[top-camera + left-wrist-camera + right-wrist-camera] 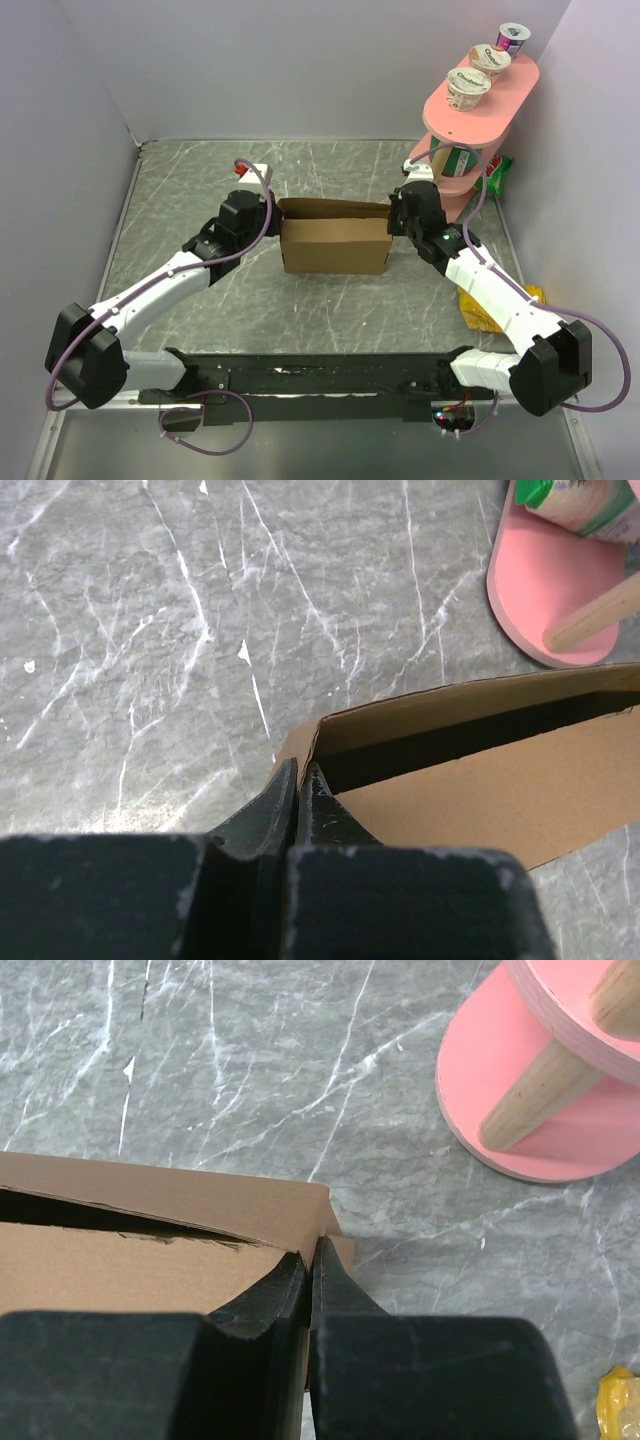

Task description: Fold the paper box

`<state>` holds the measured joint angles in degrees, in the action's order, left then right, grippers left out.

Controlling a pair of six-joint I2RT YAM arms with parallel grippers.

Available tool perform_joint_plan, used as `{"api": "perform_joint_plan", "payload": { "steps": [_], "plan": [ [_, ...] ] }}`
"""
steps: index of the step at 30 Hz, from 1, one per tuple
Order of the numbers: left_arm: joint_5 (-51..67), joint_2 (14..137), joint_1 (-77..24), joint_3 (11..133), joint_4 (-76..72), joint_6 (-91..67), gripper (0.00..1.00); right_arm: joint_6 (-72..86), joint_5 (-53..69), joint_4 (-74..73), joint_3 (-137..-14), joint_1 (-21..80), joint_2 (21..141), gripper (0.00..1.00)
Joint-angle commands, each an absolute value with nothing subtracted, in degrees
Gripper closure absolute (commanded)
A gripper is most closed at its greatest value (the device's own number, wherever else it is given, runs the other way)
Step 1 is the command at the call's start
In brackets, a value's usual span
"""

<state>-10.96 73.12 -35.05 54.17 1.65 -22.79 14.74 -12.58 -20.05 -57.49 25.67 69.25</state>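
Paper box (335, 248) is held up at mid-frame above the grey table (180, 190), left gripper (277, 222) pinched tight on its left end wall, right gripper (393, 224) pinching its right end.

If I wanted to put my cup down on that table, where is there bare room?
Bare table lies far left, between the left wall and the left arm; also in the strip between the paper box and the base rail. The right side is crowded: pink stand, yellow packet, right arm.
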Motion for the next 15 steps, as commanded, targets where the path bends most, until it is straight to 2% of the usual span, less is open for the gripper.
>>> {"api": "perform_joint_plan", "payload": {
  "steps": [1,9,15],
  "plan": [
    [-11.9,71.6,-37.2,51.5,-1.2,-26.0,0.99,16.7,-11.2,-26.1,-55.6,26.9,71.2,1.0],
    [-8.3,74.2,-37.4,53.9,-0.2,-28.1,0.99,17.1,-12.0,-26.1,-56.0,27.7,72.1,1.0],
    [-7.6,76.6,-37.2,61.3,8.9,-24.7,0.99,16.7,-13.1,-26.5,-55.9,28.2,72.2,1.0]
  ]
}}
